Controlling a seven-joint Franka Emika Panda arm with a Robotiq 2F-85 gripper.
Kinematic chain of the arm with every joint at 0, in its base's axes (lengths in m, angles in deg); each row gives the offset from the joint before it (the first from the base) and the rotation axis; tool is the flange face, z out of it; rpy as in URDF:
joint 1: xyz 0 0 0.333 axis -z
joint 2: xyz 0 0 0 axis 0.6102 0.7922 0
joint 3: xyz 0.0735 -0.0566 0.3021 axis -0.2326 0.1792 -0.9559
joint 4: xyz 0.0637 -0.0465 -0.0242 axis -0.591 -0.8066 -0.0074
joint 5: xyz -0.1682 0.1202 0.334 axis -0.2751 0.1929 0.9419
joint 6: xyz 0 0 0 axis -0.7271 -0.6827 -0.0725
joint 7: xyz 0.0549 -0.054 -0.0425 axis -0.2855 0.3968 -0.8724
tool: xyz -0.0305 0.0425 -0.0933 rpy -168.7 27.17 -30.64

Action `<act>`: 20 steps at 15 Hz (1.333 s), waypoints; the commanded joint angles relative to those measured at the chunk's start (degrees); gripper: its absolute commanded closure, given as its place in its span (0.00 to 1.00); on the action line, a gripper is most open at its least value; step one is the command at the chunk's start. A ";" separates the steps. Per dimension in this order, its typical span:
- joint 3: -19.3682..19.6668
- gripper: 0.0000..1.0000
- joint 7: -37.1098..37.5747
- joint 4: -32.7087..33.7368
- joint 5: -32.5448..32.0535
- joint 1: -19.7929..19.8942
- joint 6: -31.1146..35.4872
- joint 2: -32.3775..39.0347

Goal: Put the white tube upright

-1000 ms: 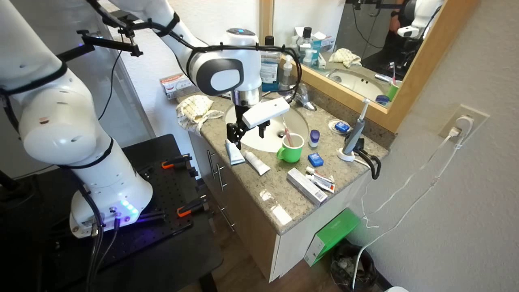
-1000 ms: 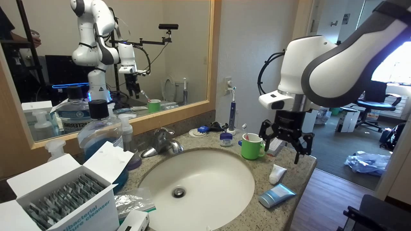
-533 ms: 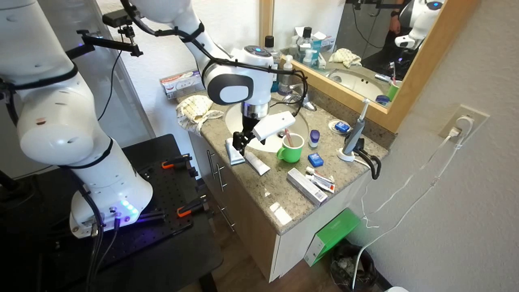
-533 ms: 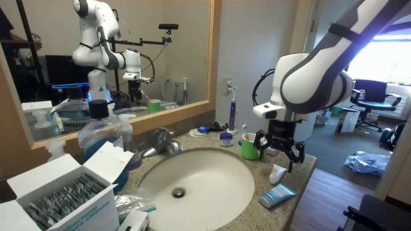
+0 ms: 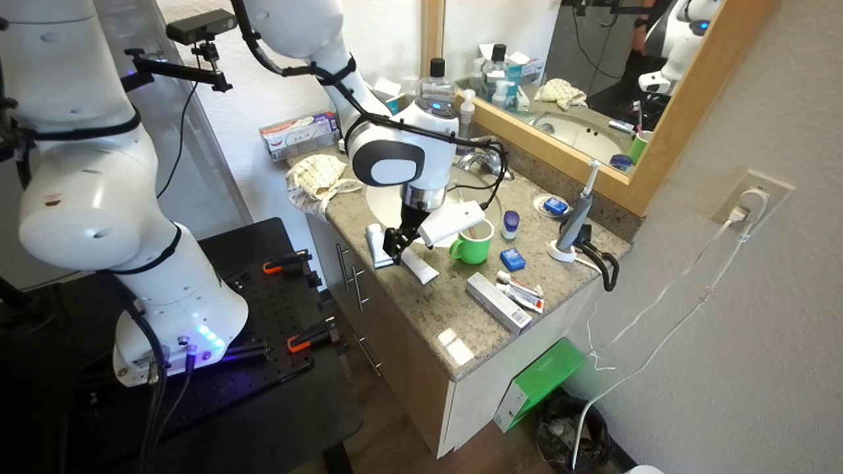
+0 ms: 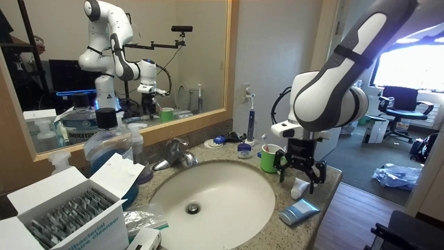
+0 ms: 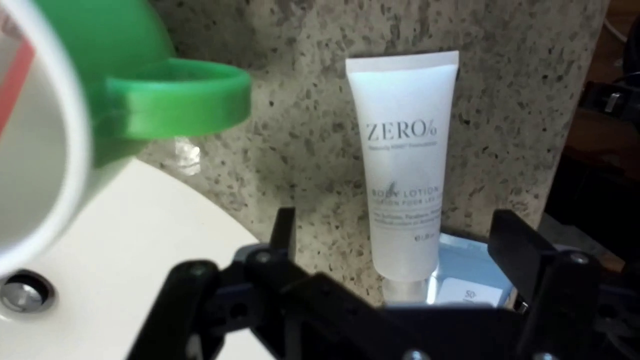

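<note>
The white tube (image 5: 419, 266) lies flat on the stone counter in both exterior views (image 6: 299, 189). In the wrist view the white tube (image 7: 407, 150) shows printed lettering, its flat end away from me and its cap close to the gripper's base. My gripper (image 7: 395, 217) is open and empty. Its fingers stand apart on either side of the tube's lower half, with gaps to both sides. In an exterior view the gripper (image 6: 296, 185) points down just above the tube.
A light blue tube (image 6: 299, 211) lies beside the white tube's cap. A green cup (image 5: 471, 250) with a toothbrush stands close by, its handle towards the gripper. The sink (image 6: 215, 194) borders this strip. A long box (image 5: 498, 303) and small tubes (image 5: 521, 293) lie further along.
My gripper has moved mostly straight down over the white tube. It stays open. The tube and the other items have not moved.
</note>
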 commanded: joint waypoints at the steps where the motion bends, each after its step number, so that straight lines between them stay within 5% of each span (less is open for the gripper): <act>1: -1.94 0.21 -1.03 0.79 0.82 2.41 1.22 1.51; 10: -0.59 0.92 5.80 -2.56 -4.98 1.62 6.08 -1.06; 20: 13.38 0.91 49.43 -1.08 -38.81 -7.61 2.05 -2.14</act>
